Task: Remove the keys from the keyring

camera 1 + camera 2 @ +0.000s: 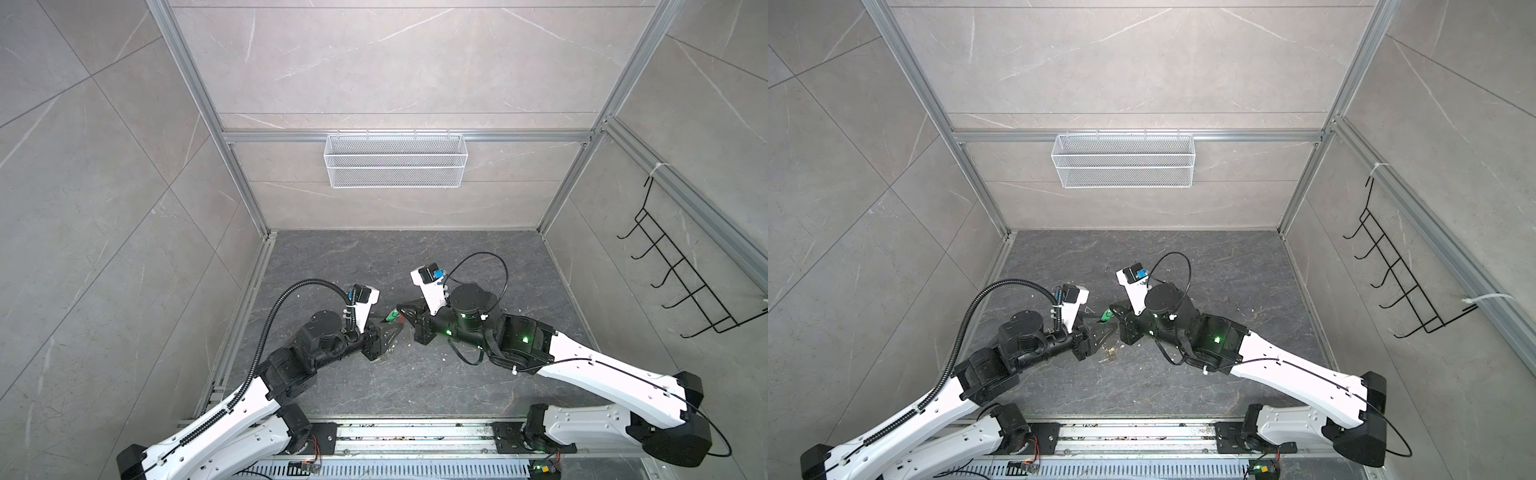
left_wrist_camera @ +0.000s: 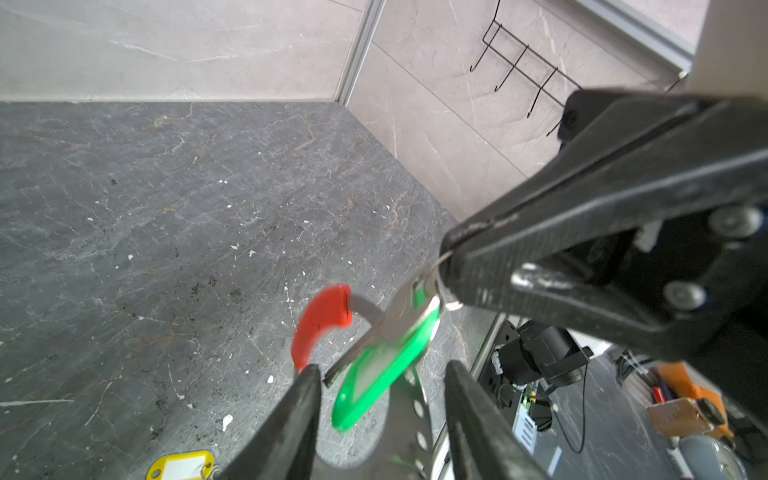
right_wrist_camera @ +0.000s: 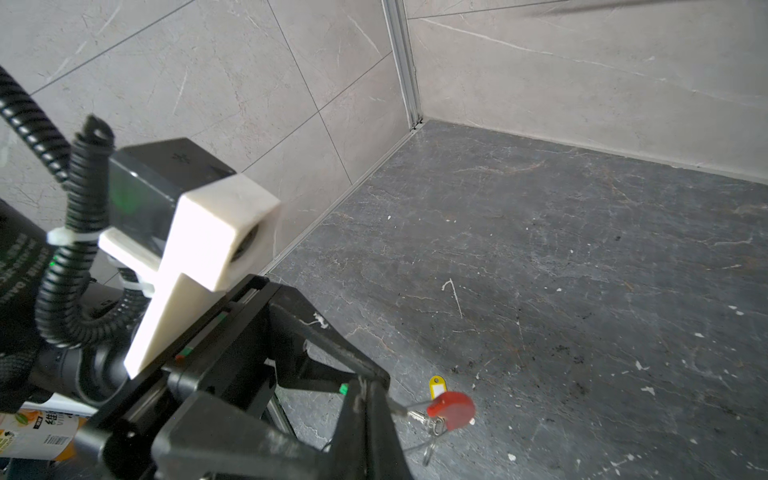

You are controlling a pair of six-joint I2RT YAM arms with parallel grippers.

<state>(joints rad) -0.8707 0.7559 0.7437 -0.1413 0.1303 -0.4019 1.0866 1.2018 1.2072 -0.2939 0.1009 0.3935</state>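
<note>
Red-sleeved, the keyring (image 2: 320, 324) hangs in the air above the dark stone table (image 2: 145, 228), its thin wire pinched in the fully closed right gripper (image 2: 446, 259). The green-tagged key (image 2: 374, 382) dangles from that wire between the parted fingers (image 2: 303, 415) of the left gripper (image 2: 380, 365), neither finger visibly pressing it. The yellow-tagged key (image 2: 180, 465) lies on the table, apart from the ring.

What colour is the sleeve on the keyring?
Red. The sleeve shows best in the left wrist view.
</note>
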